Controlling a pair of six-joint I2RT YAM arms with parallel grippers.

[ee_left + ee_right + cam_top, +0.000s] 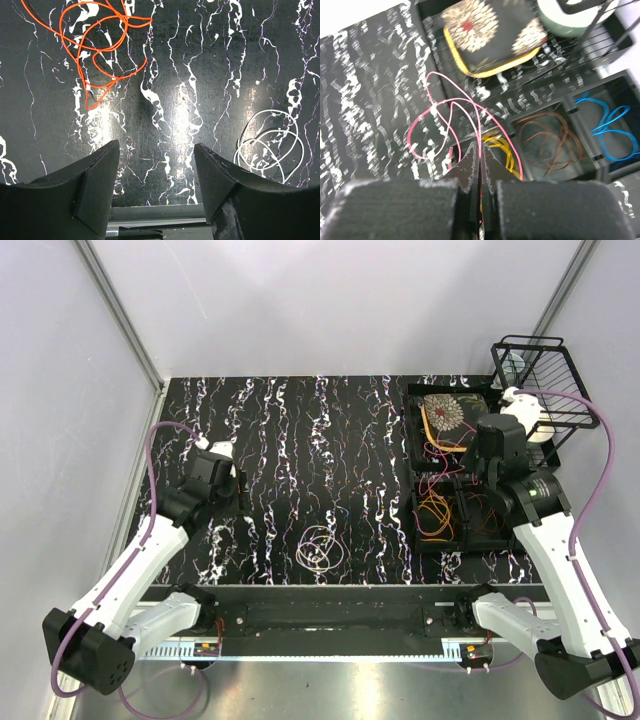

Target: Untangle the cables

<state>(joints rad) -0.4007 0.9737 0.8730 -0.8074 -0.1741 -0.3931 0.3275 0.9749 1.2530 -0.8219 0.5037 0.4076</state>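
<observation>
My right gripper [481,147] is shut on a thin pink cable [478,127], held over the black organiser tray [412,502]; the cable's loops hang ahead of the fingertips. Below it, separate compartments hold a yellow cable [506,152], a brown cable [547,142] and a blue cable [610,131]. My left gripper [156,150] hangs open over the mat with nothing between its fingers. An orange cable [100,45] lies ahead of it to the left. A pale coil [267,145] lies to its right, also seen as the pale coil [320,548] mid-mat near the front.
A patterned pouch with a yellow edge [490,30] sits in the tray's far section. A black wire basket [540,380] holding a white object stands at the back right. The black marbled mat [300,440] ends at a metal rail along the near edge [330,615].
</observation>
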